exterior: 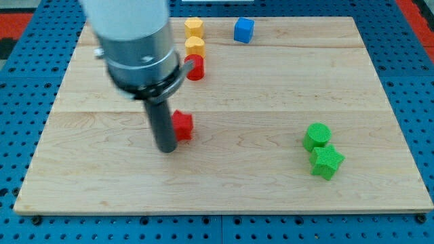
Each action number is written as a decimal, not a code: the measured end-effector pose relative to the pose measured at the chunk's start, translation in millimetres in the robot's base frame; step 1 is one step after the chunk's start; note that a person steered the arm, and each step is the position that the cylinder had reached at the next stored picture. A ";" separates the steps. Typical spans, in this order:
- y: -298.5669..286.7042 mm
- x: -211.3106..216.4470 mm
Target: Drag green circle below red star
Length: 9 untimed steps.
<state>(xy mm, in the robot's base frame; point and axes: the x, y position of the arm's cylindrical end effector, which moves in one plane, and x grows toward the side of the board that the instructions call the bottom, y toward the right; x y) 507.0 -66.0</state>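
Sitting low on the desk (pixel 271 81), the rod's tip (pixel 167 149) is at the view's left of centre, pressed right up against the left side of the red star (pixel 182 125); contact looks likely, but the rod hides the star's left edge.

No gripper on this arm, just the straight dark rod, so nothing is clamped or held; the tip only touches blocks from the side.

Green circle (pixel 317 136) is well apart from the tip, far over on the view's right, lower half of the desk. It is level with, slightly lower than, the red star, not beneath it. Green star (pixel 327 163) sits just below the green circle, touching or nearly so.

Red cylinder (pixel 196 68) is above the red star, partly hidden by the arm's grey body. Directly above it is a yellow heart block (pixel 195 46), touching or just about; a yellow hexagon block (pixel 194 28) is above that, at the desk's top edge. Blue cube (pixel 243 30) is right of the yellow pair, also near the top edge.

Desk is light wood planks over a blue perforated base (pixel 20 74).
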 end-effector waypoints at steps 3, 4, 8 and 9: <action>53.0 -53.4; 173.9 -37.8; 179.2 -10.0; 206.3 6.4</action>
<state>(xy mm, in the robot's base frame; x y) 513.4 140.4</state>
